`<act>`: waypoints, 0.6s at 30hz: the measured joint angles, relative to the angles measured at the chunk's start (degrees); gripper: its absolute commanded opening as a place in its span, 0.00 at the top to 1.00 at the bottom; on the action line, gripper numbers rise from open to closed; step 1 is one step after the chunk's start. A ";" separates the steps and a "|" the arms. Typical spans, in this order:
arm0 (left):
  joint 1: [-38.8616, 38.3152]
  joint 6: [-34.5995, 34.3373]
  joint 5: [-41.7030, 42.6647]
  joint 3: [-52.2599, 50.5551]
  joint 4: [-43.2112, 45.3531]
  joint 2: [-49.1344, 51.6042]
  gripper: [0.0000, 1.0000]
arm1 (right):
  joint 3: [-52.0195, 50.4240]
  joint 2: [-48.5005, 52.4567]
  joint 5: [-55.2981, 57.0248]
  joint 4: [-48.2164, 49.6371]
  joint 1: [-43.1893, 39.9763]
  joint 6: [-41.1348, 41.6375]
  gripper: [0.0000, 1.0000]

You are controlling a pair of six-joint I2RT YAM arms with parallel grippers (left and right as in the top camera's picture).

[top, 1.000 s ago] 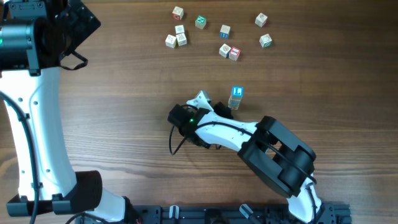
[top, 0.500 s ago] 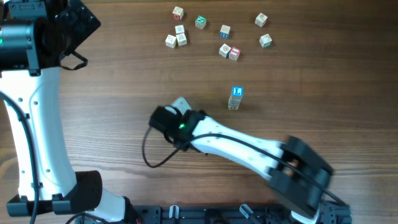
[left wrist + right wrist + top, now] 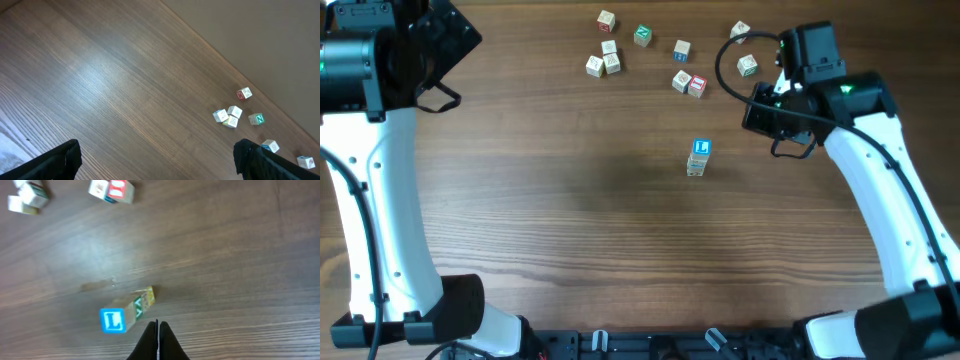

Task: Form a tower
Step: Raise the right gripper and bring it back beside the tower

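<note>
The tower (image 3: 698,158) is a narrow stack of letter cubes with a blue L on top, standing alone at mid-table. In the right wrist view the tower (image 3: 125,314) leans away from the camera, just left of my right gripper (image 3: 158,324), whose fingers are pressed together and hold nothing. Overhead, the right arm's head (image 3: 775,112) hovers to the right of the stack, apart from it. My left gripper (image 3: 157,160) is open and empty over bare wood. Its arm (image 3: 365,70) stays at the far left.
Several loose cubes (image 3: 642,36) lie scattered along the table's far side, some close to the right arm, such as the cube (image 3: 748,66). The left wrist view shows that cluster of loose cubes (image 3: 234,111) at its right. A red-lettered cube (image 3: 117,189) lies beyond the tower.
The right arm swung from the table's middle, left of the tower, round to the far right side. The tower stayed put. The left arm has not moved.
</note>
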 measured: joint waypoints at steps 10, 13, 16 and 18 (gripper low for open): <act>0.00 0.00 0.00 0.00 0.02 0.00 0.00 | -2.08 16.65 -7.54 0.90 -0.33 11.21 0.96; 0.00 0.00 0.00 0.00 0.02 0.00 0.00 | -2.16 18.18 -11.50 0.87 -0.98 15.04 0.96; 0.00 0.00 0.00 0.00 0.00 0.00 0.00 | -2.16 18.47 -14.14 1.01 -1.60 19.43 0.96; 0.00 0.00 0.00 0.00 0.02 0.00 0.00 | -2.16 19.78 -15.41 1.70 -1.60 21.07 0.96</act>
